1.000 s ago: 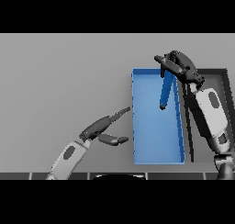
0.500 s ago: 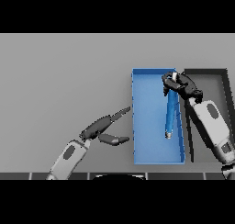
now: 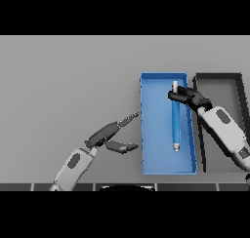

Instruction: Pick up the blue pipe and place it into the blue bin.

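The blue pipe has settled into the blue bin, its top at the right hand's fingers.

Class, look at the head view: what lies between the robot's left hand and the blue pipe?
In the head view, the blue bin's left wall and a strip of its bare floor lie between the left hand and the blue pipe.

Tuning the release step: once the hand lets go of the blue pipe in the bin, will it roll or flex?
The blue pipe looks straight along its length, so probably stiff. Being round, it may roll a little, but the blue bin walls should stop it. The right hand grips only its far end, so it's likely light.
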`<state>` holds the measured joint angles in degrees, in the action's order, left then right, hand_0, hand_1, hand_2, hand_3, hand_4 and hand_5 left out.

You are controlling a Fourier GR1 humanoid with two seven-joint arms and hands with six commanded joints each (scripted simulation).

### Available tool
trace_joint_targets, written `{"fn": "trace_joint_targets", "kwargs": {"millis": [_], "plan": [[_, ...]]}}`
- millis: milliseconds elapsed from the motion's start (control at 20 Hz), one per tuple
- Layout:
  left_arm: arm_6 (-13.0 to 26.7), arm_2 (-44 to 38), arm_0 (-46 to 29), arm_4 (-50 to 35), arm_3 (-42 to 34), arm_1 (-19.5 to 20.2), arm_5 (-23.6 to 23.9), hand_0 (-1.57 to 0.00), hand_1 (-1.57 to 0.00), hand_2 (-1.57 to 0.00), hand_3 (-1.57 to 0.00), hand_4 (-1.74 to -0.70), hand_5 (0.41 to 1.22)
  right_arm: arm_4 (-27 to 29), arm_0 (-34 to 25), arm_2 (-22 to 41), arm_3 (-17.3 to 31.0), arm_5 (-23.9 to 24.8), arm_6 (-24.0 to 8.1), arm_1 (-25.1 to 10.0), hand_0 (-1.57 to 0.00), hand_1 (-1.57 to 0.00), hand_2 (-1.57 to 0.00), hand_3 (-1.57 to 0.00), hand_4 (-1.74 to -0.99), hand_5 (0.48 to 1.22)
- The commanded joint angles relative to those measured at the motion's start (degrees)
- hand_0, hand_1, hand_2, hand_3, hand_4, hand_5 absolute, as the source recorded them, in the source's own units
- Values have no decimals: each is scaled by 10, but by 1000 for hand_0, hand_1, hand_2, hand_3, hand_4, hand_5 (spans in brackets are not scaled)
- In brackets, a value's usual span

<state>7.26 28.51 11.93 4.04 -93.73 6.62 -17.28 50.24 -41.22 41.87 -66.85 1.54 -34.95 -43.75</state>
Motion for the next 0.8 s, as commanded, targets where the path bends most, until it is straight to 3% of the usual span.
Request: {"fn": "trace_joint_targets", "kwargs": {"millis": [0,100,200,450,550,750], "plan": [[-2,2,-4,-1,-5,1,0,1,1,1,1,-878,486,-6,-4,4,2,-6,1,-1,-107,-103,-99,-65,-1141,884],[0,0,-5,-6,-10,3,-4,1,1,1,1,-878,480,-24,-8,18,9,-9,5,7,-68,-66,-63,-41,-1131,829],[0,0,-7,-6,-8,7,-6,1,1,1,1,-881,476,-23,-17,19,15,-13,0,4,-377,-184,-82,-26,-1144,792],[1,4,-9,3,-1,-1,3,1,1,1,1,-885,476,-7,-6,13,10,-25,12,6,-123,-60,-26,-8,-1154,809],[-4,6,-15,1,-14,3,1,1,1,1,1,-885,478,-11,-3,15,5,-24,17,2,-212,-100,-24,-5,-1152,804],[11,18,-29,5,-37,1,5,1,1,1,1,-885,480,-12,-4,15,0,-25,19,1,-212,-100,-24,-5,-1152,798]]}}
